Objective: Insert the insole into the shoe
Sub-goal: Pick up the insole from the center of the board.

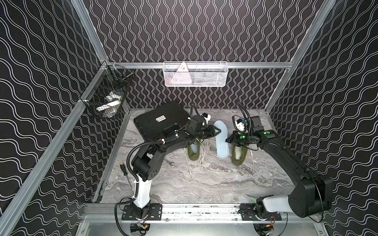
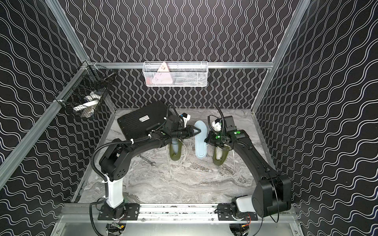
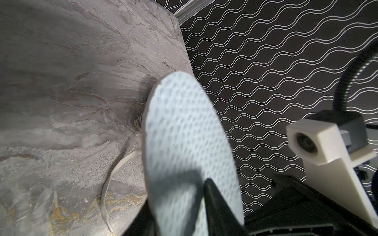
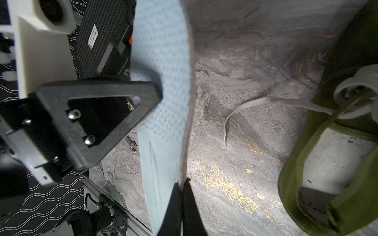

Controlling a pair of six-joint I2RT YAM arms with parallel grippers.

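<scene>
A pale blue insole (image 1: pixel 221 141) (image 2: pixel 200 141) lies lengthwise between two olive green shoes, one (image 1: pixel 194 152) under my left arm and one (image 1: pixel 238 156) under my right. My left gripper (image 1: pixel 220 130) (image 2: pixel 204 130) is closing on the insole's far part; in the left wrist view one black finger (image 3: pixel 216 204) lies on the dotted insole (image 3: pixel 184 132) and the other is under it. My right gripper (image 1: pixel 226 140) (image 4: pixel 183 181) is shut on the insole's side edge (image 4: pixel 163 61). The right shoe (image 4: pixel 337 143) stands open beside it.
A black ribbed case (image 1: pixel 161 120) lies at the back left. A screwdriver (image 1: pixel 124 169) rests near the left wall, and a small metal tool (image 1: pixel 170 162) near the left shoe. Loose laces (image 1: pixel 189 165) trail forward. A white basket (image 1: pixel 195 74) and a black basket (image 1: pixel 108 96) hang on the rails.
</scene>
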